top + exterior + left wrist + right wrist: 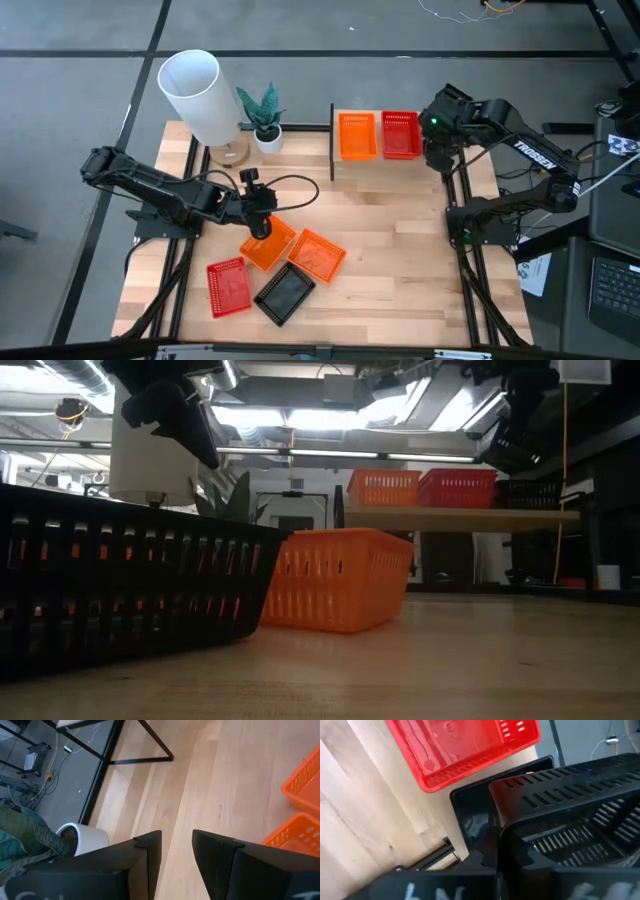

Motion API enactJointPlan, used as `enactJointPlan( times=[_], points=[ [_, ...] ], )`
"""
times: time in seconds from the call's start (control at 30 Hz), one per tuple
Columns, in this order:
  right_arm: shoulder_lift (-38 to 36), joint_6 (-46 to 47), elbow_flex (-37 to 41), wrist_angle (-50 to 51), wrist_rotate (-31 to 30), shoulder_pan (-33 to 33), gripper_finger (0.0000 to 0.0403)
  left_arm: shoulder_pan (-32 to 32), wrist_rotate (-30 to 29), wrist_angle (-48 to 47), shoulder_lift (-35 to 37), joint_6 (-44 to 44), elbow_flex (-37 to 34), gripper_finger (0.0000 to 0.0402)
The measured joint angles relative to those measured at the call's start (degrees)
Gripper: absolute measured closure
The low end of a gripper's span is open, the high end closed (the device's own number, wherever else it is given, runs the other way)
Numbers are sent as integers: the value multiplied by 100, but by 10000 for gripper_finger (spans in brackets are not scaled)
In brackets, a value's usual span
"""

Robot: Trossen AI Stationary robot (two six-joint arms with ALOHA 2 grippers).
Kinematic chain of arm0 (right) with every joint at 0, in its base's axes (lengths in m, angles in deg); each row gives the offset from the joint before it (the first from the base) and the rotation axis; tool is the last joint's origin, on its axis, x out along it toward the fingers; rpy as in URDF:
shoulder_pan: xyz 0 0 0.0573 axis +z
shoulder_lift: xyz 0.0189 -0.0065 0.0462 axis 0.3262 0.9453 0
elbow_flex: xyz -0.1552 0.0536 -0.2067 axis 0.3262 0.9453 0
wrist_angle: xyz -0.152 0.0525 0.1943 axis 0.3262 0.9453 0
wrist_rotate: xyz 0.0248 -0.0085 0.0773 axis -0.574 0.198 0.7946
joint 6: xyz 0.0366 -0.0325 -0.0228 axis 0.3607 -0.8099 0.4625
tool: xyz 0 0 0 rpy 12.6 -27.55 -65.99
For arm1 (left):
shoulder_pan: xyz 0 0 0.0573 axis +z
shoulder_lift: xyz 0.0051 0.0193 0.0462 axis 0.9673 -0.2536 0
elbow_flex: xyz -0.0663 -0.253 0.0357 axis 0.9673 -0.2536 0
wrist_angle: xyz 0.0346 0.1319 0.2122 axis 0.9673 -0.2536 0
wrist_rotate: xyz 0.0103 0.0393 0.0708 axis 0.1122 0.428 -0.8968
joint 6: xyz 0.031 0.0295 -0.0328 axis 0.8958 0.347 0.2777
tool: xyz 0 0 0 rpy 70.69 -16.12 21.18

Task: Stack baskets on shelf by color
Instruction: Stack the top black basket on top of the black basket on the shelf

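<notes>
Landmark: the shelf [395, 150] is standing at the far side of the wooden table [400, 250], a light plank on thin black posts.

Orange basket on shelf [357, 135]: it is sitting on the end of the shelf nearest the potted plant [265, 115], a small gap away from the red one beside it.

Red basket on shelf [400, 134]: it is sitting at the middle of the shelf, between the orange one and the right gripper.

Right gripper [438, 150]: it is hovering over the end of the shelf farthest from the plant, its fingers clamping a black basket [570, 820]. In the right wrist view another black basket [470, 815] is lying beneath the held one, just beside the red basket on the plank.

Left gripper [259, 214]: it is hanging over the table, well in front of the shelf, with its fingers [147, 860] standing apart and nothing between them.

Loose orange baskets: one [268, 246] is lying just under the left gripper, and a second [317, 255] is lying beside it, on the side towards the right arm; both are well in front of the shelf.

Loose red basket [229, 286]: it is lying farther from the shelf than the orange pair, near the table's front edge.

Loose black basket [285, 293]: it is lying just beside the loose red one, also near the front edge.

White cylinder [198, 95]: it is standing beside the plant, off the orange end of the shelf.
</notes>
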Motion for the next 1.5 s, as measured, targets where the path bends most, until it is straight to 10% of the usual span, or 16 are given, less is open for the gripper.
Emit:
enactJointPlan(
  times=[1.13,1.5],
  points=[
    [-26,-359,1014,-4,12,-336,402,0,2,6,3,-46,0,299],
    [-26,-480,1014,-2,342,-336,326,0,2,15,3,-46,0,299]
  ],
)
